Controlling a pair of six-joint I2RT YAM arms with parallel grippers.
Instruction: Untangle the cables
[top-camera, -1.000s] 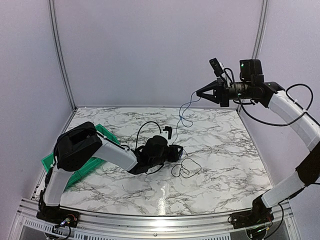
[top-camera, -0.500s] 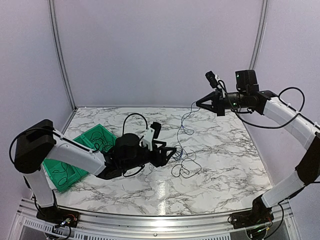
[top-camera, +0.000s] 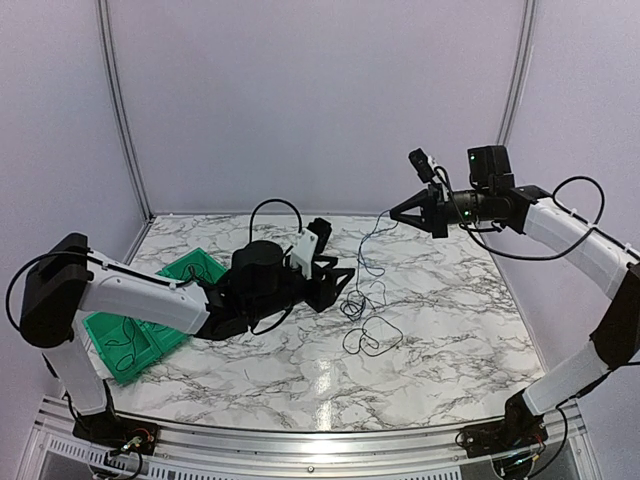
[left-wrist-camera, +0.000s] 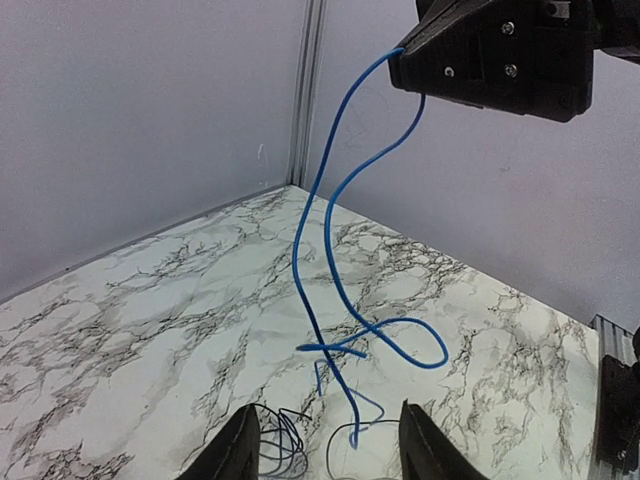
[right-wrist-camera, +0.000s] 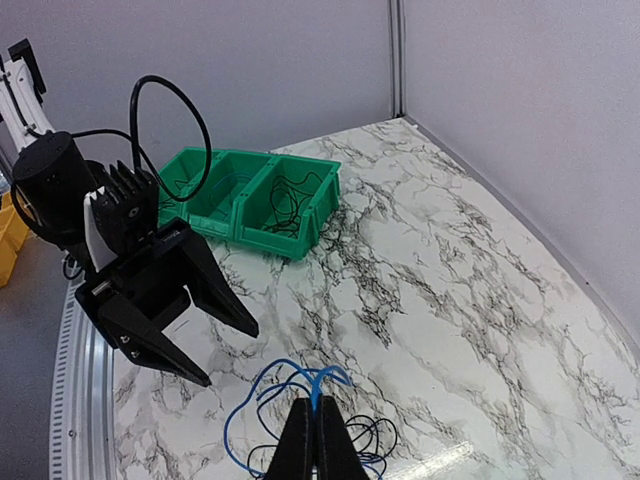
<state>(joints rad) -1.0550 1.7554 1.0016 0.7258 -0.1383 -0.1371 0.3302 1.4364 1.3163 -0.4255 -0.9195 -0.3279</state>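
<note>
My right gripper (top-camera: 393, 214) is shut on a blue cable (top-camera: 368, 242) and holds it high above the table; the cable hangs down in loops (left-wrist-camera: 330, 250). In the right wrist view the blue cable (right-wrist-camera: 262, 385) comes out of the closed fingertips (right-wrist-camera: 317, 412). Black cables (top-camera: 368, 332) lie looped on the marble table, with a small tangle (top-camera: 353, 305) under the hanging blue one. My left gripper (top-camera: 343, 283) is open and empty, raised just left of the hanging cable; its fingers (left-wrist-camera: 240, 450) frame the cable's lower end.
A green three-compartment bin (top-camera: 150, 320) stands at the left with thin black wires inside; it also shows in the right wrist view (right-wrist-camera: 255, 195). Walls enclose the marble table (top-camera: 450, 300) at the back and sides.
My left gripper has lifted off the table and swung up and slightly left, beside the hanging blue cable. My right gripper has come down and left a little, with the cable still held.
</note>
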